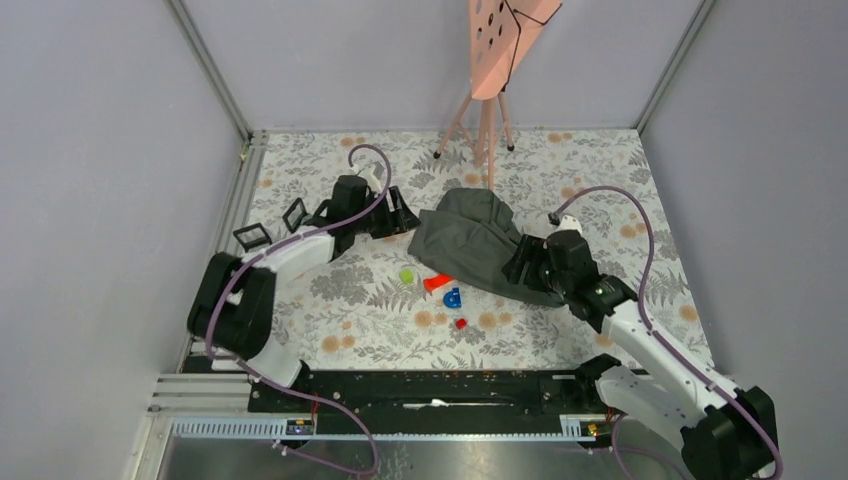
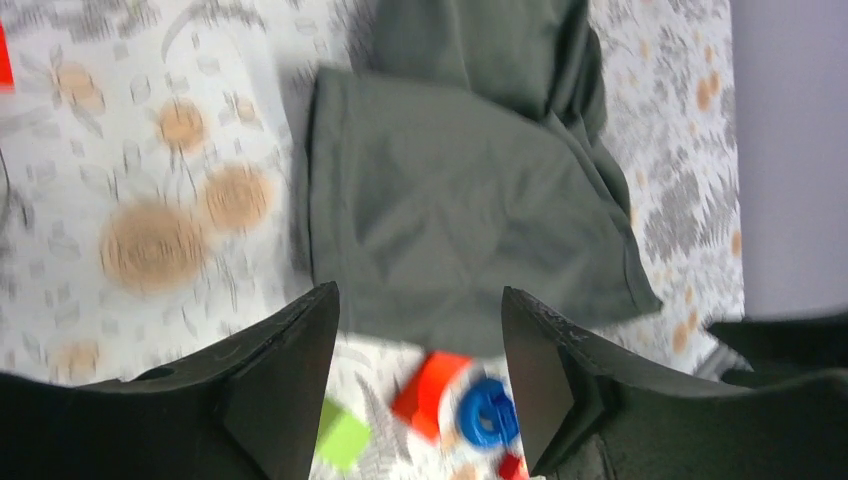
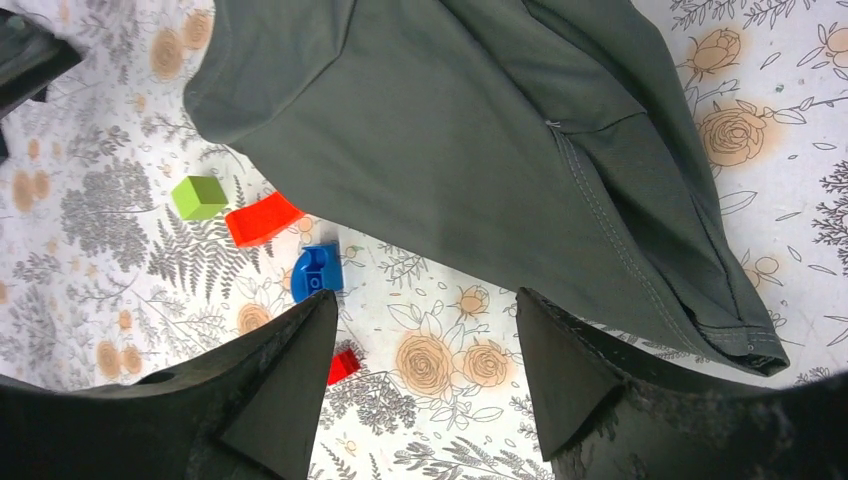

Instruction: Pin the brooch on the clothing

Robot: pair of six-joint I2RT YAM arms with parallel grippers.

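Note:
The dark grey T-shirt (image 1: 470, 240) lies crumpled in the middle of the flowered table. It also shows in the left wrist view (image 2: 450, 200) and the right wrist view (image 3: 480, 130). Just in front of it lie a green cube (image 1: 407, 275), a red piece (image 1: 437, 283), a blue round piece (image 1: 452, 297) and a small red piece (image 1: 460, 323). I cannot tell which of them is the brooch. My left gripper (image 1: 400, 215) is open and empty at the shirt's left edge (image 2: 420, 300). My right gripper (image 1: 520, 262) is open and empty at the shirt's right end (image 3: 427, 300).
A pink stand on tripod legs (image 1: 490, 100) stands at the back, just behind the shirt. Two small black frames (image 1: 251, 236) (image 1: 295, 214) lie at the left by the wall. Grey walls close the table on three sides.

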